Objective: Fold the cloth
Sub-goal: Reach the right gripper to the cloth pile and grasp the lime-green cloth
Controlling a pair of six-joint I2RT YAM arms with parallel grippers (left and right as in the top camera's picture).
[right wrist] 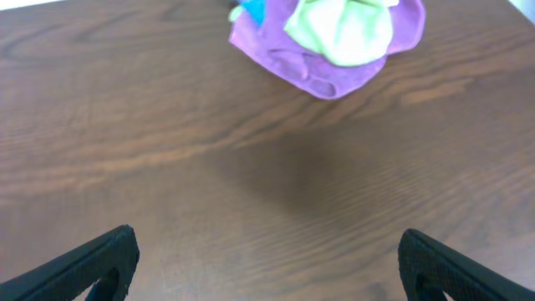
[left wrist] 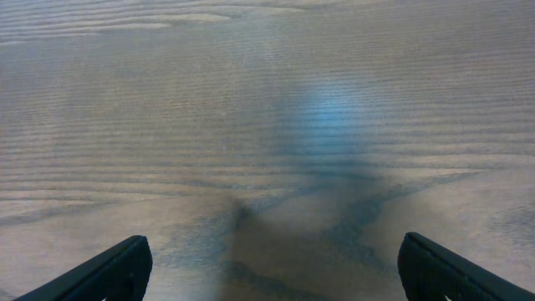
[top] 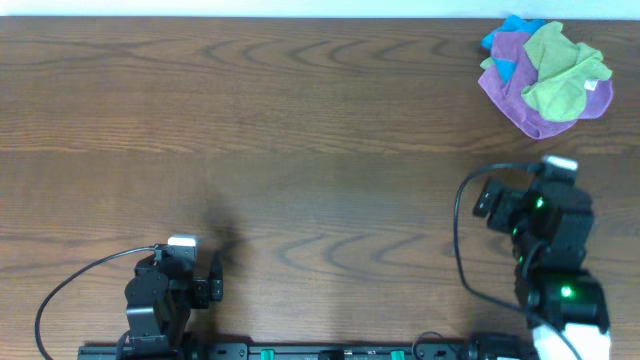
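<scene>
The left robot arm waits at the near edge of a dark wood worktop [top: 300, 130] while the right arm moves, with a crumpled heap of cloths lying in the far right corner. The heap is made up of a purple cloth [top: 520, 105] at the bottom, a green cloth [top: 562, 68] bunched on top of it and a blue cloth [top: 503, 45] peeking out at the far left side. None of them is folded or spread flat. The right arm [top: 550, 225] is nearer the heap but apart from it. In its wrist view the right jaws are spread wide over bare wood, gripping nothing, and the heap sits ahead of them near the top of the frame. The left arm [top: 165, 295] rests low at the near left, well apart from the cloths. The left jaws are likewise spread wide and empty above the wood grain, which shows a soft bluish glare. A black cable [top: 462, 245] loops beside the right arm and another cable [top: 65, 290] curves out from the left arm. Small green lights glow on the right arm.
</scene>
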